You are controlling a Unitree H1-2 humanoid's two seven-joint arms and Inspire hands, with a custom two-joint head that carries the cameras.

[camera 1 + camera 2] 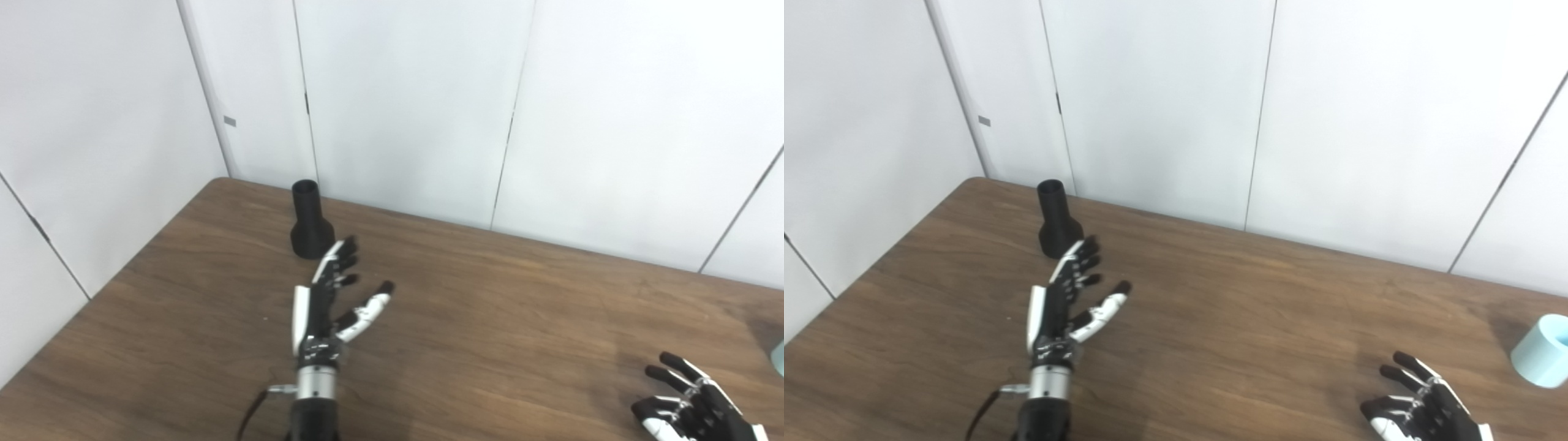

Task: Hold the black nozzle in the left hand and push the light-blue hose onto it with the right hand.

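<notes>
Right eye view: left hand (1062, 297) empty, fingers spread; nozzle (1058, 220) just beyond fingertips, upright, narrow end up. Right hand (1421, 407) spread, empty; hose (1541, 350) near, to its right, axis unclear.

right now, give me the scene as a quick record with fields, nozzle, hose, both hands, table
nozzle: black nozzle standing upright near the table's far left corner, not held
hose: light-blue hose at the right edge, lying on the table, apart from both hands
left robot hand: left robot hand open, fingers spread, just short of the nozzle
right robot hand: right robot hand open, low at the near right, empty
table: brown wooden table
</notes>
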